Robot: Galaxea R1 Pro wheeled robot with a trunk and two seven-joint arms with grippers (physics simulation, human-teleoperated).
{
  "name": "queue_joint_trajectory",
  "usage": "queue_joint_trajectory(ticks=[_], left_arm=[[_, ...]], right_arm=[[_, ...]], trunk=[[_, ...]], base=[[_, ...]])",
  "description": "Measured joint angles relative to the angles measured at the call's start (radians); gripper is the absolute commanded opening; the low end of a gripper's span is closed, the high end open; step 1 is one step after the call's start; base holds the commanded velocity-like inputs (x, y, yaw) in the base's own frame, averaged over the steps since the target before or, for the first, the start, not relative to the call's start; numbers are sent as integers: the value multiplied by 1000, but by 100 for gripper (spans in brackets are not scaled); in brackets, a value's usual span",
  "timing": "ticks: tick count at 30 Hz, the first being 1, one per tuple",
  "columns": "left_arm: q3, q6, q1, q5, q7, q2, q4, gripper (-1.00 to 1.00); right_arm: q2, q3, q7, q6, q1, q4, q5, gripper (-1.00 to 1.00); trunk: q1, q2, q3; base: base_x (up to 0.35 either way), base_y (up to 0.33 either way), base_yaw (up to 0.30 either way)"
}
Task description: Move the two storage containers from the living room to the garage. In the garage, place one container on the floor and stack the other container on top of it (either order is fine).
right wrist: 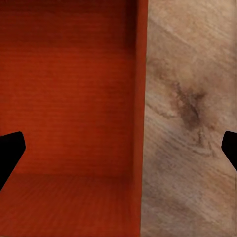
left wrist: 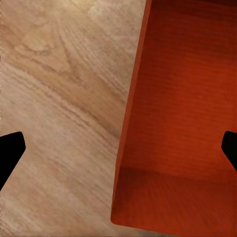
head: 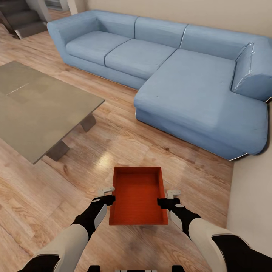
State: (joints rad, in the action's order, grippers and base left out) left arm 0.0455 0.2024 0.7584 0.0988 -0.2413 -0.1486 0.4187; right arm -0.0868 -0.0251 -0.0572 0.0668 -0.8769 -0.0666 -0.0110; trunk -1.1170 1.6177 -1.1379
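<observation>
One orange-red open-topped storage container [head: 138,196] lies low over the light wood plank floor [head: 113,139] of the living room, right in front of me. My left gripper [head: 107,197] stands open at its left wall, with one finger inside the box and one outside, as the left wrist view shows: container [left wrist: 182,108], gripper [left wrist: 118,150]. At the right wall my right gripper [head: 168,199] is open in the same way: container [right wrist: 69,98], gripper [right wrist: 118,150]. I cannot tell whether the box rests on the floor. The second container and the garage are out of view.
A blue corner sofa [head: 189,87] runs across the back and right. A grey low table [head: 34,105] stands at the left. A beige wall [head: 253,204] is close on the right. Dark stairs [head: 22,19] show at the far left corner.
</observation>
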Motion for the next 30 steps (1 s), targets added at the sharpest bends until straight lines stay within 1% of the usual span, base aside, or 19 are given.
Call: queue_joint_trajectory(ticks=[3,11,13,14,15,16,17,19,22,25,30], left_arm=[[-2,-2,0,0,0,4,-6,100],[-6,-4,0,-1,7,2,-16,100],[-19,-2,0,-2,9,0,-17,100],[-36,-2,0,-4,10,0,-17,100],[-68,-2,0,-6,13,0,-19,100],[-80,-3,0,-7,13,0,-21,100],[-105,-4,0,-7,15,0,-29,100],[-121,-5,0,-8,16,-1,-37,100],[-134,-5,0,-6,16,-2,-46,100],[-137,-5,0,-6,16,-3,-65,100],[-138,-6,0,-4,15,-2,-80,100]], right_arm=[[1,0,0,1,0,0,-1,100],[2,0,0,9,0,0,1,100],[3,0,0,9,0,1,2,100],[3,0,0,10,0,1,2,100],[4,0,0,10,0,0,2,100],[4,0,0,10,0,0,2,100],[4,-1,0,10,0,1,3,100],[3,-1,0,10,0,2,4,100],[3,-1,0,13,0,22,6,100],[3,-1,0,14,0,48,5,100],[3,-1,1,15,0,58,5,100]], trunk=[[0,0,0],[0,0,0],[0,0,0],[0,0,0],[0,0,0],[0,0,0],[0,0,0],[0,0,0],[0,0,0],[0,0,0],[0,0,0]], base=[[0,0,0],[0,0,0],[0,0,0],[0,0,0],[0,0,0],[0,0,0],[0,0,0],[0,0,0],[0,0,0],[0,0,0],[0,0,0]])
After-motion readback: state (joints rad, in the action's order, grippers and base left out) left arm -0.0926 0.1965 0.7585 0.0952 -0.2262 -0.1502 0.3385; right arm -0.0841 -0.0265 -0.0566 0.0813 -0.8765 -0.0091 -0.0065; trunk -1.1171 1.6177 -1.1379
